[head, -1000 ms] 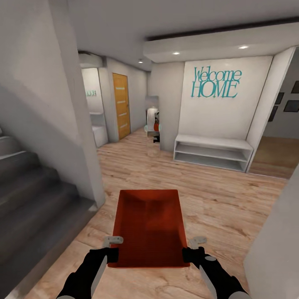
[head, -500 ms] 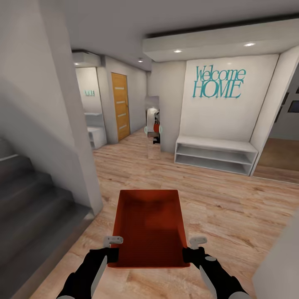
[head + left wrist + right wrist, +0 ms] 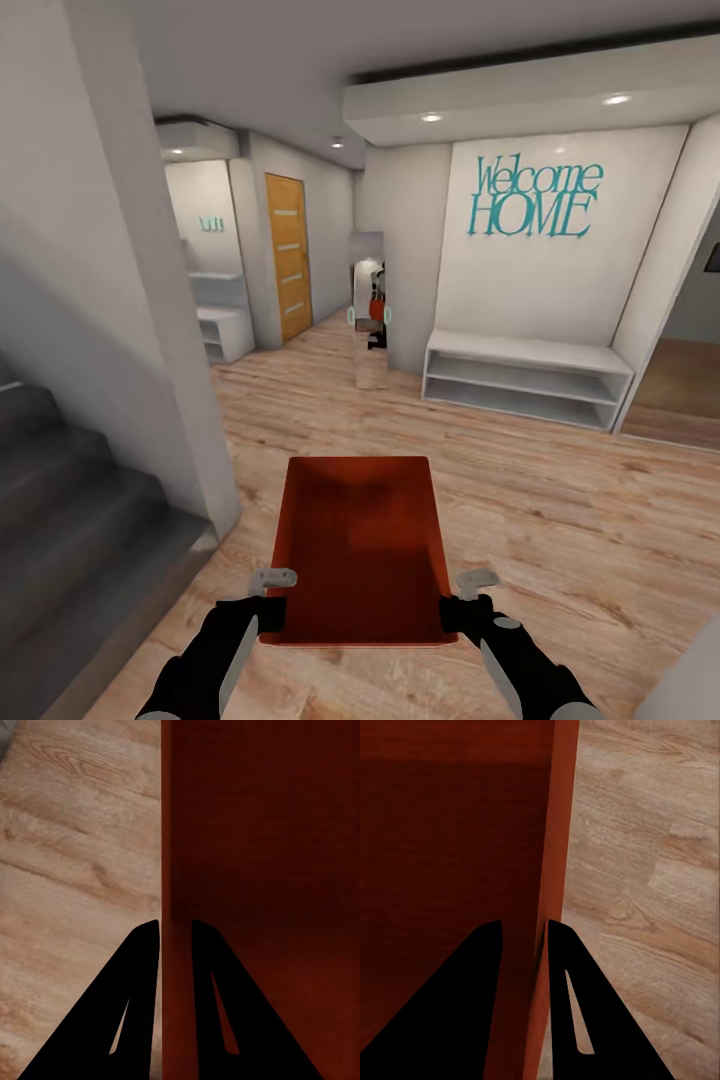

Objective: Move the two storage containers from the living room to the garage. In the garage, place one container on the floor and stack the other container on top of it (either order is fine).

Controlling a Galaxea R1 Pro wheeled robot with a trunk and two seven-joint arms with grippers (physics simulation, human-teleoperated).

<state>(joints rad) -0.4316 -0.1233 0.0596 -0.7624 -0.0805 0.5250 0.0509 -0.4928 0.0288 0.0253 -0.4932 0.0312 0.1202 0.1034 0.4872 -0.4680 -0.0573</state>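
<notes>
One red-orange storage container (image 3: 360,545) hangs level in front of me above the light wood-plank floor, its open top facing up. My left gripper (image 3: 271,610) is shut on its left wall near the close corner, and my right gripper (image 3: 461,608) is shut on its right wall. Seen from the left wrist, the left gripper (image 3: 175,924) has a finger on each side of the thin wall of the container (image 3: 255,832). The right wrist view gives the same picture: the right gripper (image 3: 523,922) straddles the container (image 3: 450,832) wall.
Grey stairs (image 3: 70,510) and a wall pillar (image 3: 150,350) stand close on my left. A white low shelf bench (image 3: 525,380) sits under teal "Welcome HOME" lettering (image 3: 535,198) ahead right. An orange door (image 3: 288,255) and a mirror (image 3: 368,310) lie down the hallway.
The whole view has shifted: the stairs and pillar slid left and the lettered wall drew nearer. The container stays held the same way in both grippers.
</notes>
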